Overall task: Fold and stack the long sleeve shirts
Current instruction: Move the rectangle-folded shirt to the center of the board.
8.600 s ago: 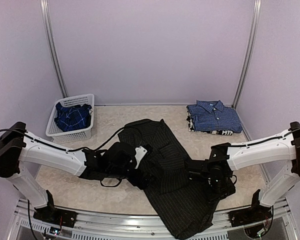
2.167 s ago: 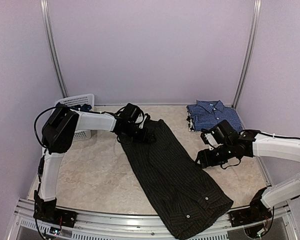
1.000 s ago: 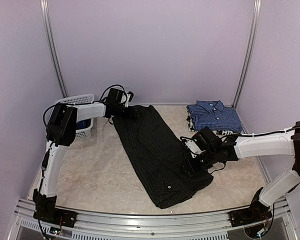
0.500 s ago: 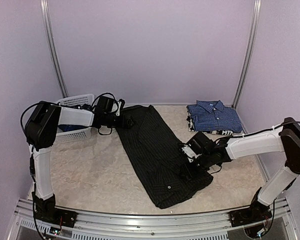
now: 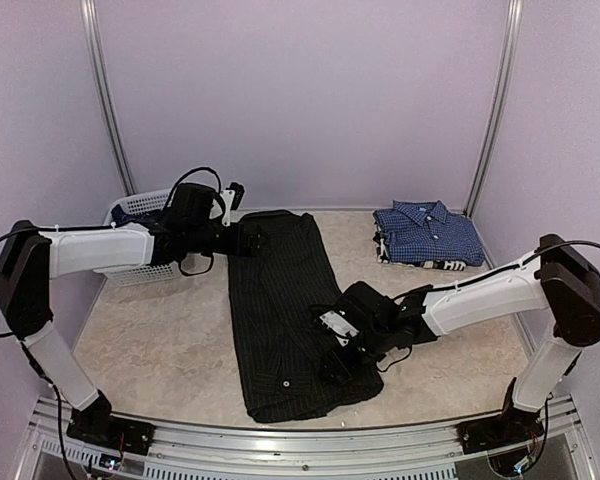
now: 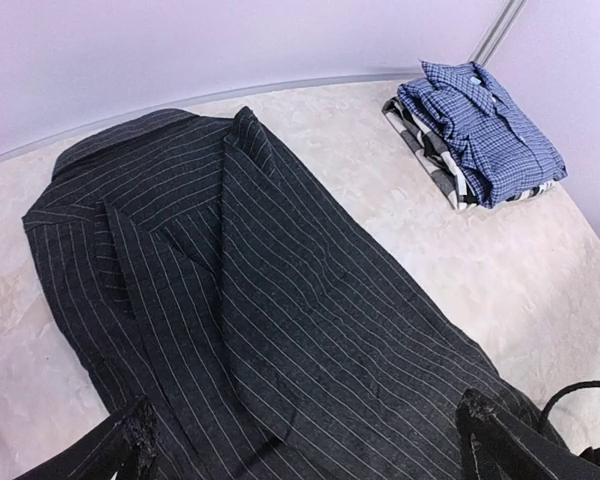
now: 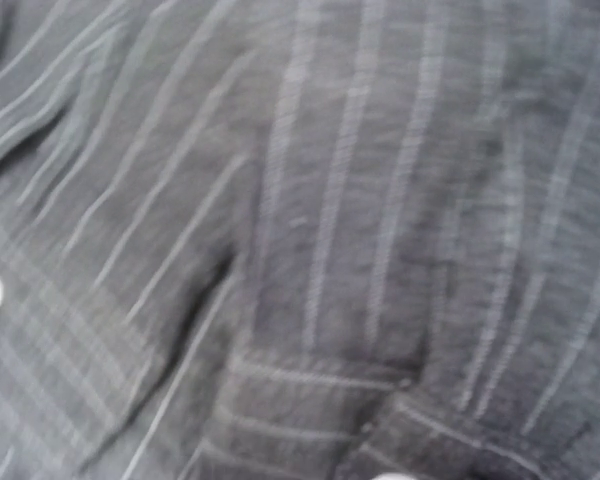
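Pale marbled desk (image 5: 170,330): black pinstriped button-up shirt (image 5: 280,300) lies lengthwise mid-desk, folded blue-checked shirt (image 5: 428,232) at the far right corner. Left tool (image 6: 305,405) gapes wide by the collar end; right tool (image 5: 338,362) rests on the black cloth, its jaws' state impossible to tell.

Middle of the table (image 5: 170,340) we have the shirt with its sleeves folded in, lying lengthwise, collar at the far end and hem toward the near edge. Far left sits the basket (image 5: 145,273), with another shirt (image 5: 130,213) inside it. Over in the far right corner, the folded shirt (image 5: 427,232) rests on top of a folded pile (image 5: 435,264), well apart from the one in the middle. The left gripper (image 5: 242,238) is at the collar end, between basket and shirt. The right gripper (image 5: 338,362) is down on that shirt's right side, near the hem.
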### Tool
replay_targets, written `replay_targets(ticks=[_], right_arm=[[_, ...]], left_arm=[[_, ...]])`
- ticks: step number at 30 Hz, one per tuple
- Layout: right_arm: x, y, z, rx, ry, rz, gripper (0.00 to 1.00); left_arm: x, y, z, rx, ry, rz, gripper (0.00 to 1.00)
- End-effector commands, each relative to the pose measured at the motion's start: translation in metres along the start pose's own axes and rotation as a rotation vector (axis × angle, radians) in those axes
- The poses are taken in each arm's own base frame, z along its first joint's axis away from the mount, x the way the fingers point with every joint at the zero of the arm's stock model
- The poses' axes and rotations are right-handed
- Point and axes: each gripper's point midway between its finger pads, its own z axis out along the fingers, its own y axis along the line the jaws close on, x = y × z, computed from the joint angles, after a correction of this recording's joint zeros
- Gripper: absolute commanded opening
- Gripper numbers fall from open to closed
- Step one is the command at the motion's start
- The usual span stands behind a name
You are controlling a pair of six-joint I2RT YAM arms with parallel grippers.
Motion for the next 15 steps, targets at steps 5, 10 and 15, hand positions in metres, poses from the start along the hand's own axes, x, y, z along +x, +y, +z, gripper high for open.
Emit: replay_targets(ticks=[5,10,15], right_arm=[[-0.006,0.019,-0.006,-0.045,-0.041,-0.071,0.77],[-0.029,0.005,-0.029,0.064,-0.159,-0.085,0.87],[-0.041,-0.015,-0.063,0.178,-0.284,-0.046,0.98]], left_arm=[[0.048,-0.042,-0.072,0.025,0.045,0.092,0.99],[0.051,-0.05,-0.106,-0.013,-0.011,0.095,0.99],[0.029,-0.034,-0.135,-0.098,-0.122,0.024,0.99]])
